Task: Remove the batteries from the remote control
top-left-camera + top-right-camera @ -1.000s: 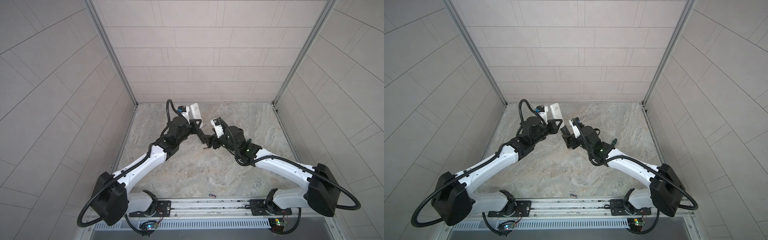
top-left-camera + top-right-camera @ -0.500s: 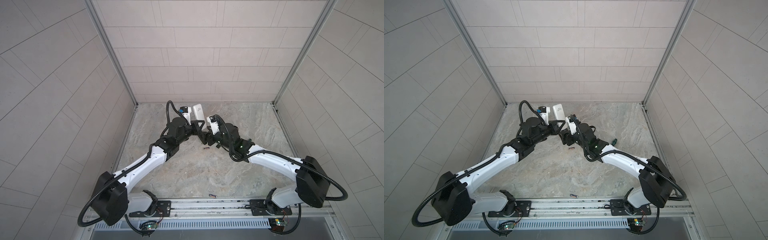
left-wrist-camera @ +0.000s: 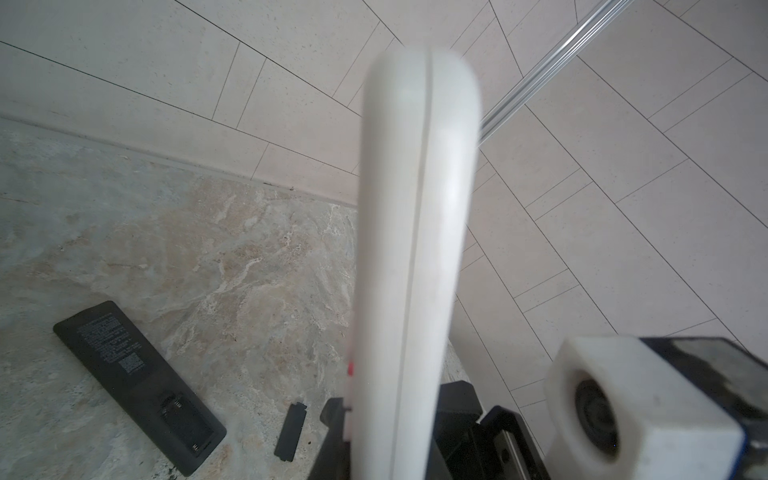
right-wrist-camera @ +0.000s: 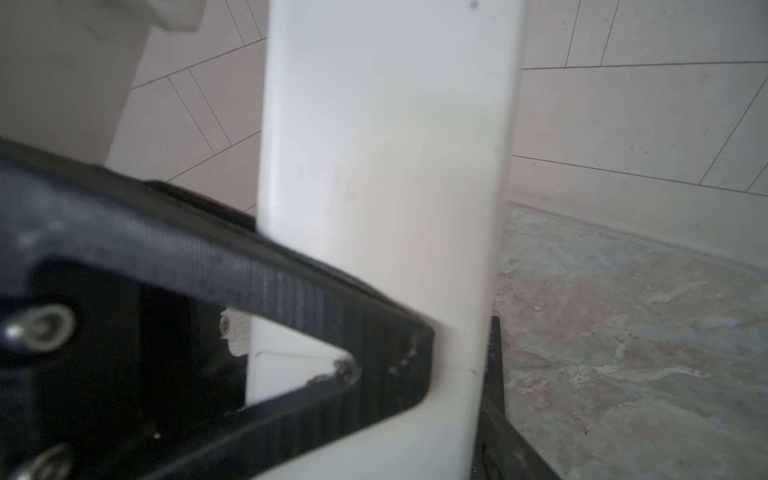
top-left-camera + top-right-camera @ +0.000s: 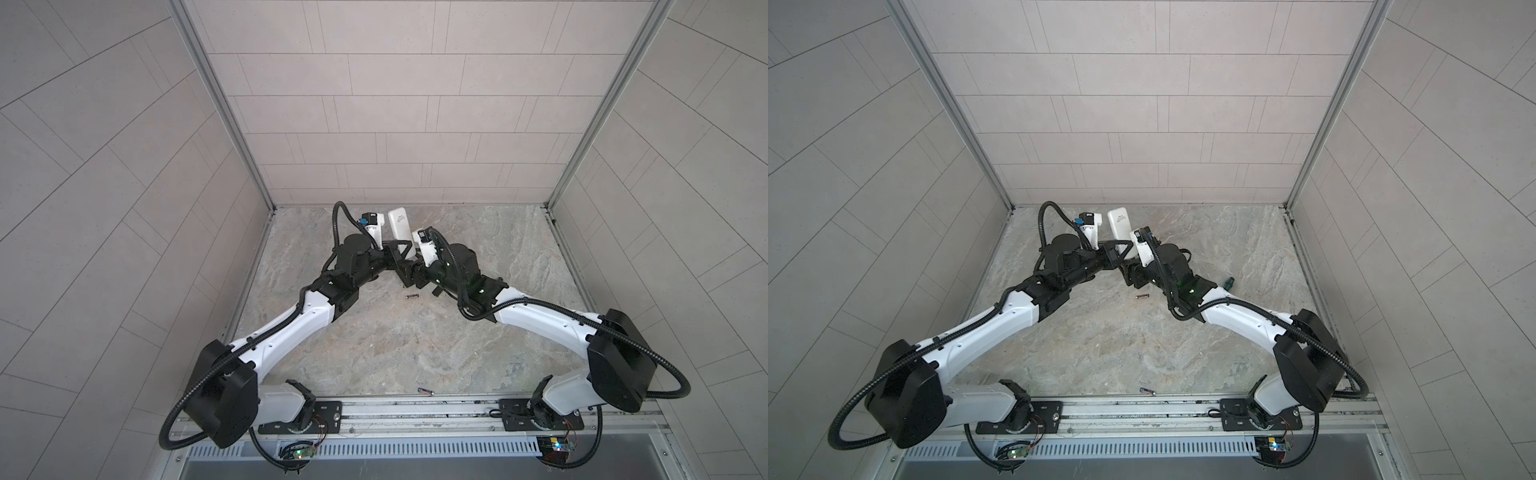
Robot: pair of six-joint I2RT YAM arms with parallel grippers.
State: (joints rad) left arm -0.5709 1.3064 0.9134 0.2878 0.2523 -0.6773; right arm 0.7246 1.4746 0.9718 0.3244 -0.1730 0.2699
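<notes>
My left gripper [image 5: 398, 254] is shut on the lower end of a white remote control [image 5: 399, 224], holding it upright above the table; the remote fills the left wrist view [image 3: 415, 249]. A small red spot [image 3: 351, 368] shows at its edge. My right gripper [image 5: 409, 272] straddles the remote's lower part. One finger [image 4: 494, 357] lies against the remote's edge [image 4: 386, 166]; the other is hidden. One battery [image 5: 412, 296] lies on the table below the grippers. Another battery [image 5: 425, 390] lies near the front rail.
A black remote [image 3: 124, 374] lies face down with its battery bay open, and a black cover plate [image 3: 291, 432] lies beside it. A green-handled screwdriver [image 5: 1228, 284] lies right of the right arm. Tiled walls close in the back and sides.
The right arm has swung in toward the back and left until its jaws came around the white remote, and they have narrowed. The left gripper has kept its grip and barely moved.
</notes>
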